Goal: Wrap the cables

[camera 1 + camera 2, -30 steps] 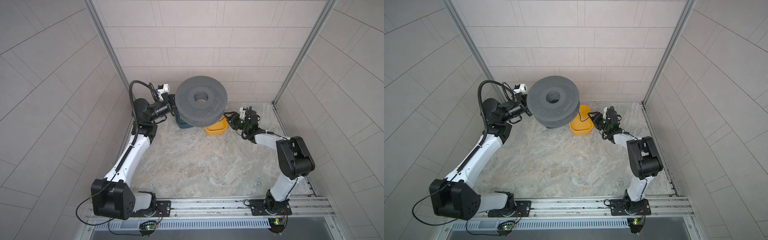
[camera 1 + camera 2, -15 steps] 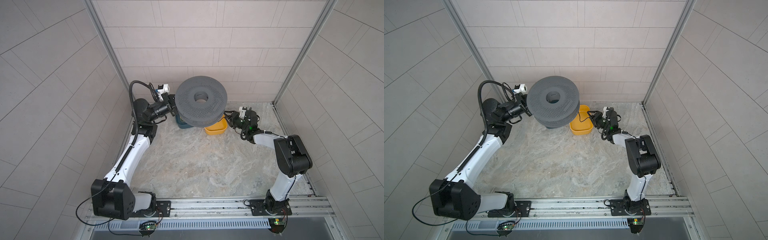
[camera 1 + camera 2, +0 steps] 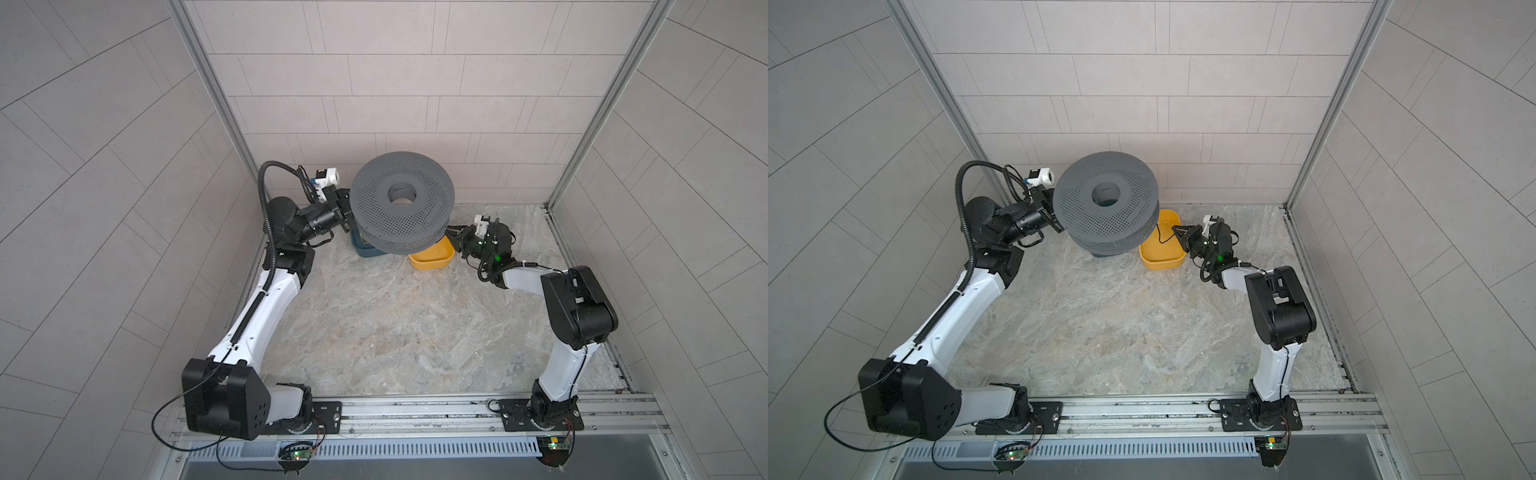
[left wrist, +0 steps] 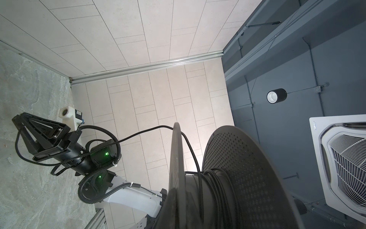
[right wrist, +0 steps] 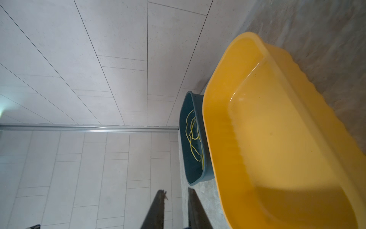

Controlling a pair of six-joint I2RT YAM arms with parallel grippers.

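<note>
**Spool** (image 3: 419, 220): grey, perforated flanges, open hub. Upper centre in both top views (image 3: 1100, 226), lying over part of both tubs as seen from above. Held at its left rim.

**Left gripper** (image 3: 347, 208): at the spool's left edge in both top views (image 3: 1054, 210). Jaws clamped on the spool's rim.

**Cable** (image 4: 214, 179): black and thin. Several turns sit on the hub between the flanges. In the left wrist view, a free length climbs over the nearer flange and runs leftward to the right gripper (image 4: 16, 123), then loops beneath it. In a top view the cable (image 3: 1158, 235) hangs in a small loop over the yellow tub (image 3: 1163, 259), between the spool and the gripper tips.

**Right gripper** (image 3: 1179, 230): right of the spool, over the yellow tub's right end, pointing left. In the right wrist view the fingers (image 5: 158, 208) show a narrow gap at lower centre. I cannot tell whether the jaws pinch the cable.

**Yellow tub** (image 3: 432, 259): on the worktop (image 3: 374, 324), lower right of the spool. Its bare floor fills the right half of the right wrist view (image 5: 210, 119).

**Blue tub** (image 3: 361, 245): lower left of the spool, just beside the yellow tub (image 5: 183, 123). It holds a tangled yellow-green cord (image 5: 193, 134).
</note>
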